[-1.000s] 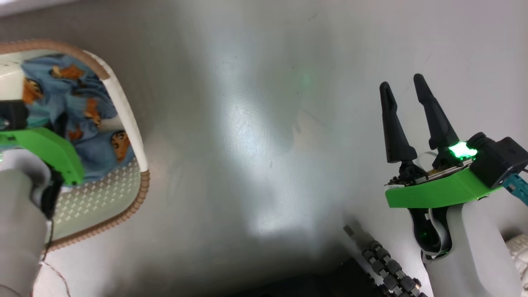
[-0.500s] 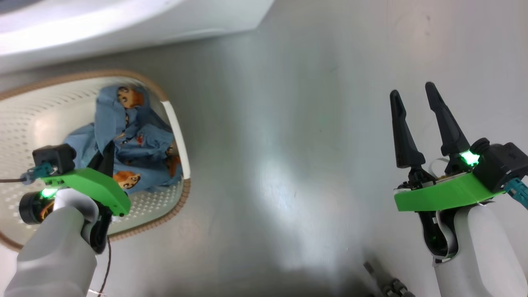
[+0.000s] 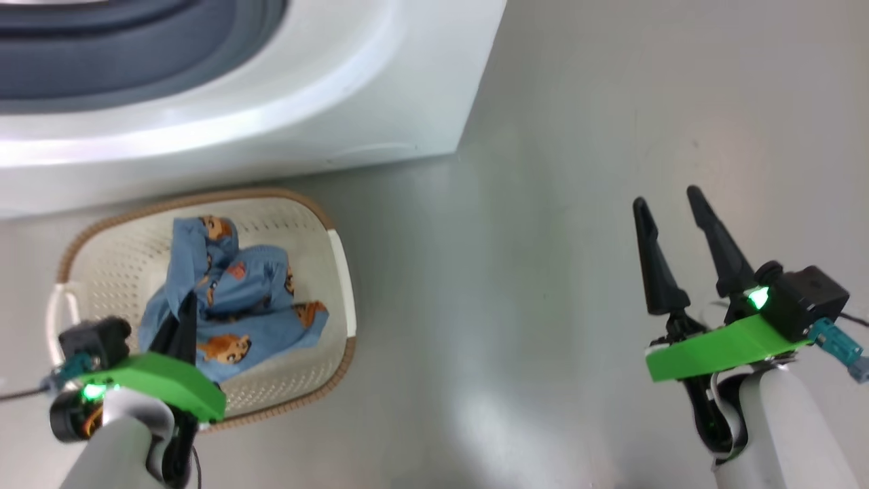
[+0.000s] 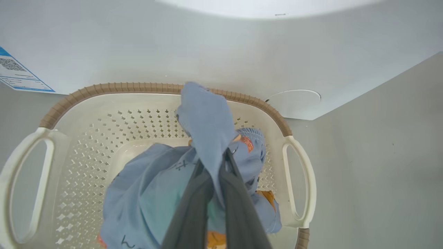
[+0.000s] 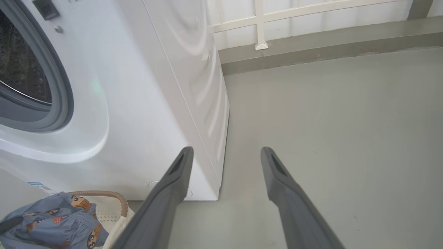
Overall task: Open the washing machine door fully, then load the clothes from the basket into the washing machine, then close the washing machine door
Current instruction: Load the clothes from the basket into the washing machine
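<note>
The basket [image 3: 204, 198] stands on the floor right before the washing machine [image 3: 339, 102], with the blue, orange-printed clothes [image 3: 251, 285] heaped in it. My left gripper [image 3: 189, 302] is over the basket, shut on a fold of the clothes [image 4: 207, 117]. In the left wrist view that fold stands up above the basket [image 4: 121, 87] rim. My right gripper [image 3: 665, 197] hangs open and empty over bare floor to the right. The right wrist view shows the right gripper [image 5: 226, 149] pointing past the washing machine [image 5: 145, 86] corner, with its grey gasket [image 5: 59, 86] exposed. The washing machine door is out of view.
Grey floor [image 3: 529, 305] spreads between the basket and my right arm. A round service flap [image 4: 294, 102] and a label [image 4: 17, 74] sit low on the machine's front. A low wall with a white railing [image 5: 259, 24] runs behind the machine.
The head camera has shifted, bringing the machine's front and the whole basket into the picture. My left gripper stays shut on the blue garment. The right gripper stays open.
</note>
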Tool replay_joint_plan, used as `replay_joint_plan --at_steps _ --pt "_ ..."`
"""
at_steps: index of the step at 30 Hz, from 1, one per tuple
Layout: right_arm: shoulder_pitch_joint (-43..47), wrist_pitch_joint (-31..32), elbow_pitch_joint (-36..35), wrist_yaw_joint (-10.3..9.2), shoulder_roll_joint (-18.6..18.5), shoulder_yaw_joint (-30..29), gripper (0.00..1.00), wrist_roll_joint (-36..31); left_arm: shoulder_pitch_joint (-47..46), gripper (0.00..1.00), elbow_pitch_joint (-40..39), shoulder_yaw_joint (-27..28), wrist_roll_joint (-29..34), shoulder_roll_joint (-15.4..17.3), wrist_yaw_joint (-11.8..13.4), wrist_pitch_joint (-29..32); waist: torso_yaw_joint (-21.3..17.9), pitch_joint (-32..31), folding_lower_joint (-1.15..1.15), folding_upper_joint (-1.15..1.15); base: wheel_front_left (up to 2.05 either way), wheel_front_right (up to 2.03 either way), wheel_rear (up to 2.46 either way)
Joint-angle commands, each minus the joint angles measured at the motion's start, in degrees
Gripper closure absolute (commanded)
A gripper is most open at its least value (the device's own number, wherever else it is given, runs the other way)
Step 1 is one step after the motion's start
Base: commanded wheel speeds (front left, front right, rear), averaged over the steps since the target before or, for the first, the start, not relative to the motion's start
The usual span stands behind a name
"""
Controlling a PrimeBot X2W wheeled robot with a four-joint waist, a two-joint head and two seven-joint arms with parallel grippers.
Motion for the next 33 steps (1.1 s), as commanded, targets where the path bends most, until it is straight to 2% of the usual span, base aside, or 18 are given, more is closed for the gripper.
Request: replay_joint_plan --at_steps 1,12,22,33 --pt "2.0 -0.27 -0.73 0.09 0.09 1.65 0.0 0.88 2.41 1.0 -1.71 2.84 1.41 1.71 0.5 -0.7 1.16 -5.09 0.0 0.0 0.0 0.0 0.0" --pt "4.23 -0.27 1.09 0.09 -0.3 1.4 0.0 1.71 12.15 1.0 -15.39 14.83 11.42 -1.57 1.05 -0.71 0.61 -13.01 0.0 0.0 0.0 0.0 0.0" --pt "6.8 -0.27 2.08 0.09 -1.12 1.42 0.0 2.12 20.36 1.0 -29.8 20.7 21.31 -5.08 0.58 -0.71 0.45 -19.67 0.0 0.0 0.0 0.0 0.0" --pt "9.68 -0.27 2.12 0.09 -1.65 1.27 0.0 2.22 28.21 1.0 -40.5 25.16 27.42 -8.33 0.28 -0.71 0.28 -25.46 0.0 0.0 0.0 0.0 0.0"
